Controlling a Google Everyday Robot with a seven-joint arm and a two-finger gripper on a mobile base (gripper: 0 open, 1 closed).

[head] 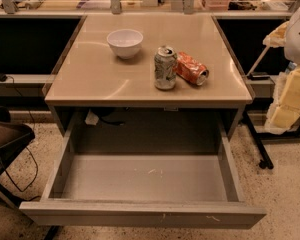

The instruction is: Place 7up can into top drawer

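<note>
7up can (165, 68) stands up on the table (100, 79), easy to grab. an orange dented can (192, 69) lies right at its 3 o'clock, a white bowl (125, 43) at 10 o'clock. the top drawer (145, 184) is pulled open at 6 o'clock, ready for it. the end effector is partly in view at the right edge, and it is open.

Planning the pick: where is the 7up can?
Camera view: the 7up can stands upright on the tabletop, right of centre, beside the orange-red can. The gripper is partly in view at the right edge.
</note>
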